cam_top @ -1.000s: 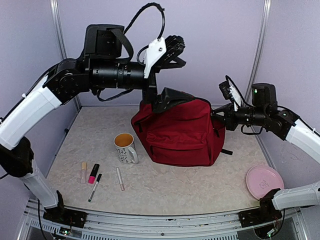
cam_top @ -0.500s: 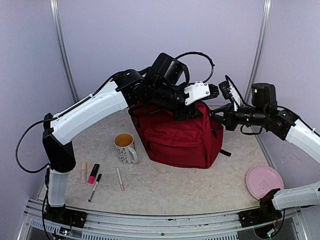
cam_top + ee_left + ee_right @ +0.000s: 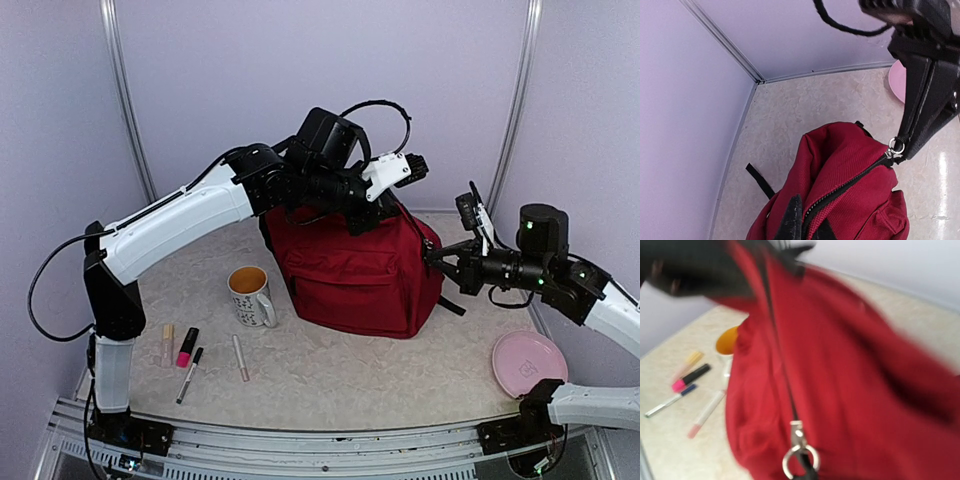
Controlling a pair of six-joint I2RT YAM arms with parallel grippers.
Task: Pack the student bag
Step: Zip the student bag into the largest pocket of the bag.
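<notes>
student bag [image 3: 355, 275] | left gripper [image 3: 807, 226] pinching top | right gripper [image 3: 434, 258] on zipper pull [image 3: 800, 452]

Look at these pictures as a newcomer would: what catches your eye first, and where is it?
The big dark red student bag stands mid-table, dominating every view. The left gripper pinches its top beside the zip, while the right gripper holds the zip pull at the bag's right end. To its left are a mug and a few pens; a pink plate lies front right.
</notes>
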